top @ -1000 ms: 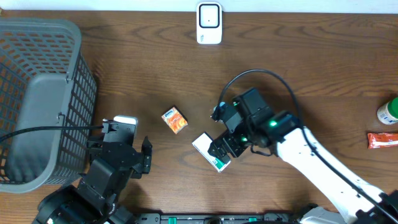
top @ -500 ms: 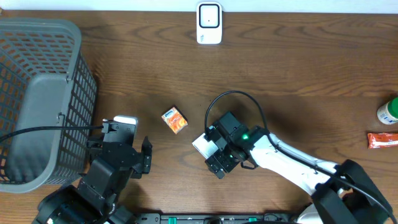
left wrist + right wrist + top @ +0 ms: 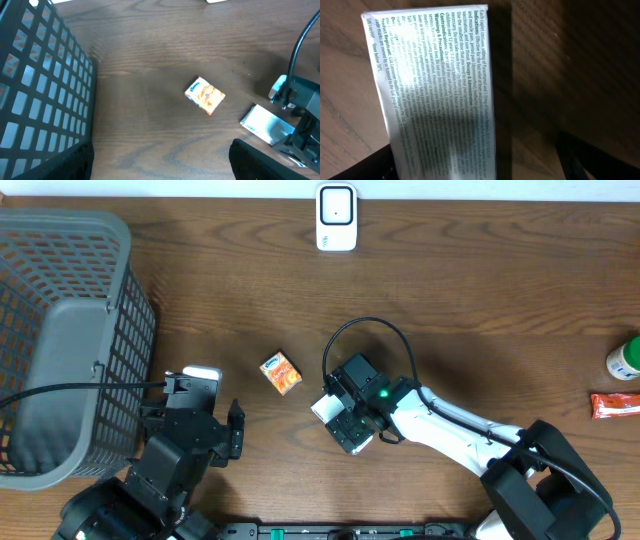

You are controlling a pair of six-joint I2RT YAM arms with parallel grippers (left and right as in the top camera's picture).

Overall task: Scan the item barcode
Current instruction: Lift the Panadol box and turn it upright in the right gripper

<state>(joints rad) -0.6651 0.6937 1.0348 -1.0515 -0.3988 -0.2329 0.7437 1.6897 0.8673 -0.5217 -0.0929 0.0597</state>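
Evidently the right gripper (image 3: pixel 348 432) straddles the white medicine box (image 3: pixel 437 90) with jaws spread, unclamped, presumably lining up a pick toward the scanner (image 3: pixel 336 217); left gripper (image 3: pixel 160 165) idles, fingers wide, holding nothing

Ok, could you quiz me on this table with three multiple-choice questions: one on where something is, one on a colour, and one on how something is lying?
1. The white scanner stands
A) at the far edge of the table, in the middle
B) at its left corner
C) at its right corner

2. The small loose box is
A) blue
B) orange
C) black

3. The white box between the right fingers is
A) lying flat, print up
B) standing on end
C) crushed

Answers: A, it sits opposite the arms; B, its wrapper is orange; A, its text faces the wrist camera with wood around it.
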